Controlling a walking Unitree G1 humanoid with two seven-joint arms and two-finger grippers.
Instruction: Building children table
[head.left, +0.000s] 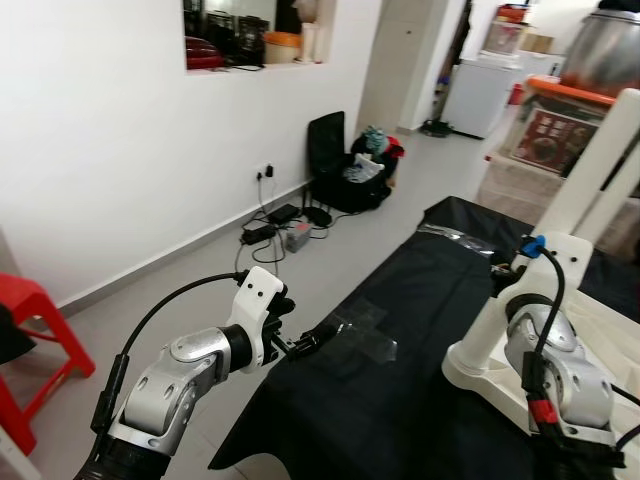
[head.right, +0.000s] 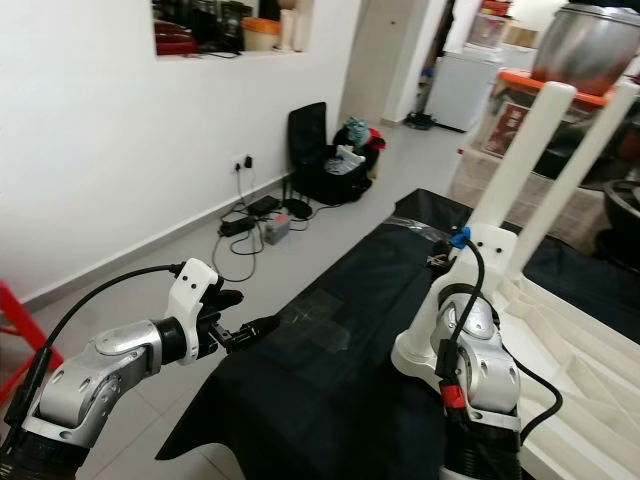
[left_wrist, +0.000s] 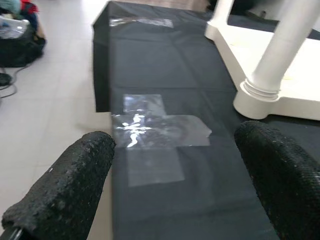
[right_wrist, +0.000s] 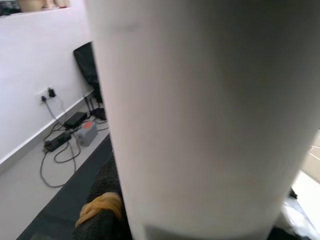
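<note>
The white table (head.right: 600, 330) lies upside down on a black sheet (head.right: 330, 370) over a raised work table, legs up, and the right end effector (right_wrist: 107, 210) sits tight against the near leg (head.right: 520, 150), though I can't tell if it's actually clamped on it. If it's only leaning there, my guess is that pushing or twisting could let the smooth round leg slip off or go in crooked at its socket. The left end effector (left_wrist: 175, 175) hangs spread apart over the taped patch (left_wrist: 160, 130) of the sheet, holding nothing, so the top could skate on that slick sheet.
</note>
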